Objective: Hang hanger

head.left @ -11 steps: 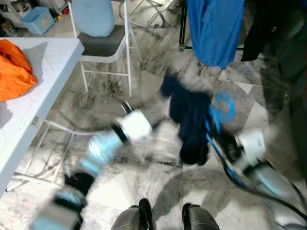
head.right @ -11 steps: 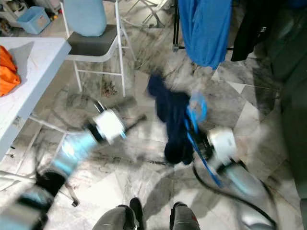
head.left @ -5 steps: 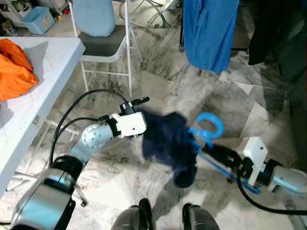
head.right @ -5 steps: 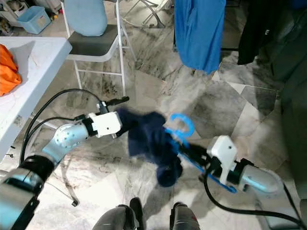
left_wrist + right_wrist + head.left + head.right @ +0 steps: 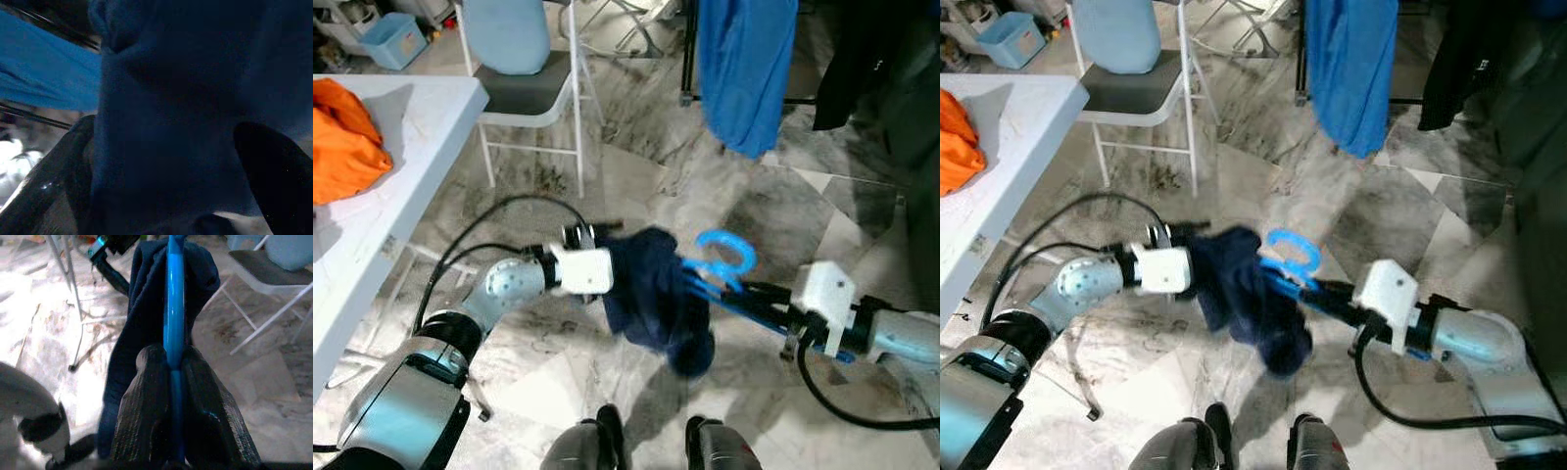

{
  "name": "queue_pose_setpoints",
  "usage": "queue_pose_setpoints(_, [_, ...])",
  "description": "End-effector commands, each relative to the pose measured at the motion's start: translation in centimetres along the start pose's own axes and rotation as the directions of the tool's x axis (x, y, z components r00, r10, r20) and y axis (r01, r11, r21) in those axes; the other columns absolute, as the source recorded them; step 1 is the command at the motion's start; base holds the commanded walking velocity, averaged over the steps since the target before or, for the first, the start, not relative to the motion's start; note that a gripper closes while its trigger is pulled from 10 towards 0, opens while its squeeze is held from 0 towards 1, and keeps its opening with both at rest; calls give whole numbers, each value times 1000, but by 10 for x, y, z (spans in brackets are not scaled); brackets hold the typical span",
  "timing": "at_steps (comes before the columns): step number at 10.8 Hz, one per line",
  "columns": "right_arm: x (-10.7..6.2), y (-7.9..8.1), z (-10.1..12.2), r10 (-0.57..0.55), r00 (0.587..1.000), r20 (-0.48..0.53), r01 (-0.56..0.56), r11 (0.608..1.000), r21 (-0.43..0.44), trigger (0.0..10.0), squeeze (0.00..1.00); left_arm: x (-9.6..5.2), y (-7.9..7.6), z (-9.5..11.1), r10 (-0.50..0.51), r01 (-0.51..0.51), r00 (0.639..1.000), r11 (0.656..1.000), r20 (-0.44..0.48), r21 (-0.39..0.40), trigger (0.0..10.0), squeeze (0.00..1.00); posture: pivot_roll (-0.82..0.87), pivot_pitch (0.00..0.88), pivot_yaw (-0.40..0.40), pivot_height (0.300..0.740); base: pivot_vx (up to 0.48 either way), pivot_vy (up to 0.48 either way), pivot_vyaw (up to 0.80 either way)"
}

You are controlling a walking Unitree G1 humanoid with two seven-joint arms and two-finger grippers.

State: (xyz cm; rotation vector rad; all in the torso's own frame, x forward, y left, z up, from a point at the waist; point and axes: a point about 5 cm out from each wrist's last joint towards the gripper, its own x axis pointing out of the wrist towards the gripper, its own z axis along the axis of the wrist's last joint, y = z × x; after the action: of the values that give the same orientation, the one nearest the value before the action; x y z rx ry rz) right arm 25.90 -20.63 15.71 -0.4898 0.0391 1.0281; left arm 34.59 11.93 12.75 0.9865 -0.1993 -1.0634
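Right wrist view gives me the clearest look at the one blue plastic hanger (image 5: pixel 174 318): its thin smooth bar runs straight out from between the two black fingers (image 5: pixel 146 411) of my right tool (image 5: pixel 172 363), which is clenched on it. From the head camera I see the hanger held high over the floor in front of me, its round hook (image 5: pixel 726 257) pointing up and away, with one dark navy garment (image 5: pixel 656 299) of soft, fleecy cloth draped over it in a loose bundle.

My left tool (image 5: pixel 166 161) is at the other side of that garment. In the left wrist view the navy cloth sits between the two black fingers (image 5: pixel 58 171), which stand spread on either side of it; I cannot tell whether they are gripping it.

Beneath is a floor (image 5: pixel 636 147) of grey-veined marble tiles. Ahead hang one bright blue garment (image 5: pixel 744 69) and dark clothing (image 5: pixel 871 59) to its right. On my left stands one white folding chair (image 5: pixel 524 93) with a grey seat and pale blue back, beside a white worktop (image 5: pixel 382 206) carrying one crumpled orange cloth (image 5: pixel 342 142). One light blue bin (image 5: pixel 386 39) sits on the floor beyond.
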Motion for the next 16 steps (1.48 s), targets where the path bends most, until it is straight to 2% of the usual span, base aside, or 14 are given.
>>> queue_pose_setpoints(1, [4, 5, 3, 58, 998, 10, -58, 998, -38, 10000, 0, -2, -8, -6, -50, 50, 998, 998, -22, -29, 0, 0, -93, 257, 137, 740, 0, 0, 0])
queue_pose_setpoints(4, [1, 4, -3, 106, 992, -64, -112, 988, -104, 10000, 0, 3, 4, -2, -67, 65, 997, 997, -28, -47, 0, 0, -103, 260, 147, 740, 0, 0, 0])
queue_pose_setpoints(7, [-2, -12, -4, 30, 995, -98, -54, 965, -256, 10000, 0, 6, 7, 0, -129, 126, 991, 988, -24, -88, 0, 0, -103, 267, 156, 740, 0, 0, 0])
queue_pose_setpoints(9, [4, -16, 3, -13, 999, -37, 2, 959, -284, 10000, 0, 7, 4, -1, -155, 151, 987, 984, -43, -94, 0, 0, -100, 276, 160, 740, 0, 0, 0])
queue_pose_setpoints(10, [6, -14, 2, -5, 999, -32, -5, 957, -290, 10000, 0, 9, 3, -1, -147, 142, 988, 984, -45, -106, 0, 0, -100, 280, 161, 740, 0, 0, 0])
queue_pose_setpoints(13, [8, -10, 3, 27, 1000, -14, -30, 956, -290, 10000, 0, 19, 6, 3, -74, 67, 995, 993, -69, -93, 0, 0, -102, 276, 158, 740, 0, 0, 0])
queue_pose_setpoints(16, [6, -11, 1, 24, 999, -22, -30, 954, -298, 10000, 0, 21, 7, 4, -121, 114, 990, 989, -73, -99, 0, 0, -110, 276, 165, 740, 0, 0, 0])
